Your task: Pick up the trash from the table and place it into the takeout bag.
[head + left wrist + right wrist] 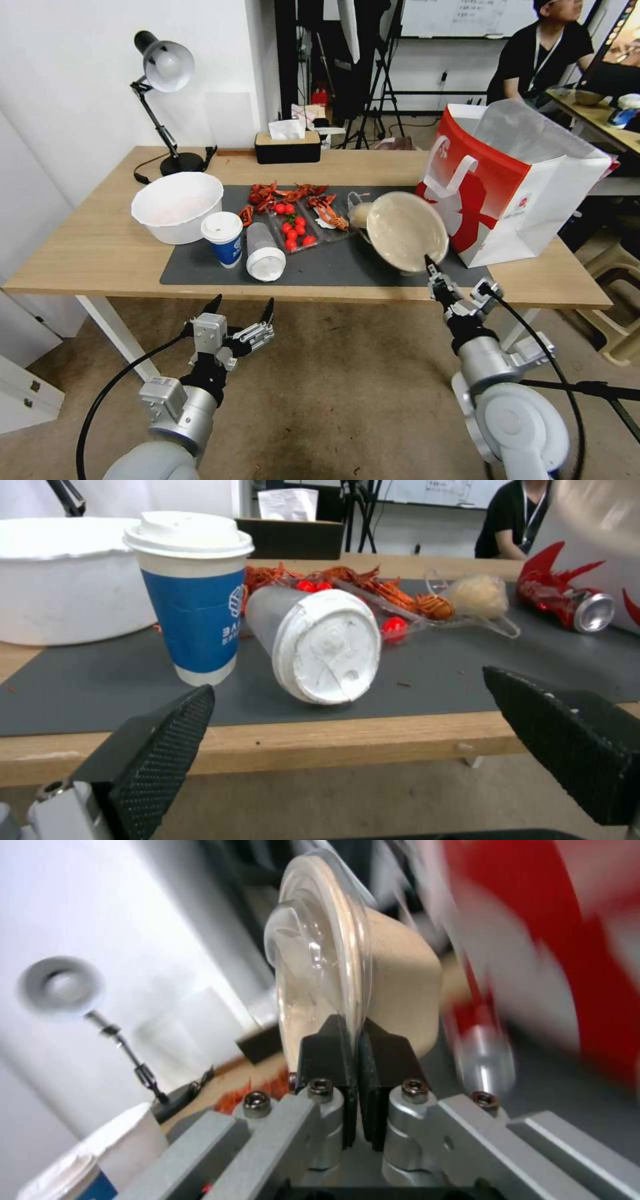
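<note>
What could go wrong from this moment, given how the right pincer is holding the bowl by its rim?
1. The right pincer pinches only the thin rim of the beige bowl, which is tipped on edge; it could slip or swing.
2. The takeout bag stands right next to the bowl; a wide bowl could catch the bag's edge or push the bag over.
3. The soda can lies beside the bag and may be knocked and roll.

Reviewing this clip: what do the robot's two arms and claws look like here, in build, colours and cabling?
Both arms are silver-grey metal with rounded joint housings and a black collar behind each wrist. A black cable loops along each arm. The left claw has two pointed black fingers with a dotted, textured grip face on silver bolted mounts. The right claw has flat black pads on silver brackets with hex screws.
</note>
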